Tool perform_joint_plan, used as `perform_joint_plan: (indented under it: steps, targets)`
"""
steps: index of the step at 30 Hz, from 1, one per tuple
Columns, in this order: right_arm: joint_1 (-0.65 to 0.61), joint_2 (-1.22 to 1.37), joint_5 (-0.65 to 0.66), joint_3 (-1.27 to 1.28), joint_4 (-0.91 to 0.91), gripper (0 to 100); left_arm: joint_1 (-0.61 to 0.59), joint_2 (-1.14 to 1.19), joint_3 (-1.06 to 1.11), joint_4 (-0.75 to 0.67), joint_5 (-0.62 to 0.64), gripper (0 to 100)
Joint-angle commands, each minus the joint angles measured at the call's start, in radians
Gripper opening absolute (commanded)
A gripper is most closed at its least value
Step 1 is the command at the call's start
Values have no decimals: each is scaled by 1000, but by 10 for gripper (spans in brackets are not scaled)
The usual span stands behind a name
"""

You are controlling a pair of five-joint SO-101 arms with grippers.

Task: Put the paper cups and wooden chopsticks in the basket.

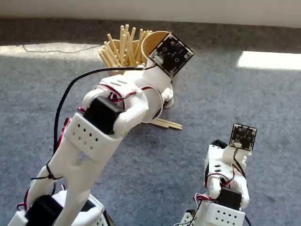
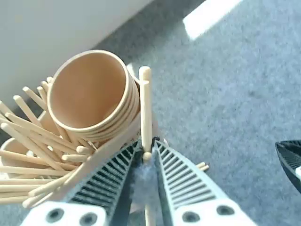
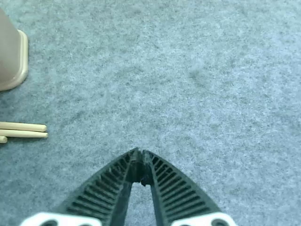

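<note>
Presently: left claw clenched on one chopstick, its long axis running straight out from the claw, just beside stacked paper cups in basket. Right claw closed, empty, well apart; loose chopsticks beside basket.

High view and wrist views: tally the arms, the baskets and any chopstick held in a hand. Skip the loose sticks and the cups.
Arms: 2, the left arm and the right arm
Basket: 1
Chopstick gripped in the left hand: 1
Total: 4
</note>
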Motion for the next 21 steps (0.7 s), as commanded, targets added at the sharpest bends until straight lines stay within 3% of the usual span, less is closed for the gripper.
perform_joint_plan:
  steps: [1, 11, 21]
  targets:
    - [12, -8, -2, 137, -31, 5, 7, -102, -22, -48, 9, 7]
    - [12, -8, -2, 137, -31, 5, 5, -209, -31, -183, 9, 7]
    - [12, -8, -2, 137, -30, 5, -193, -237, -31, -436, 8, 7]
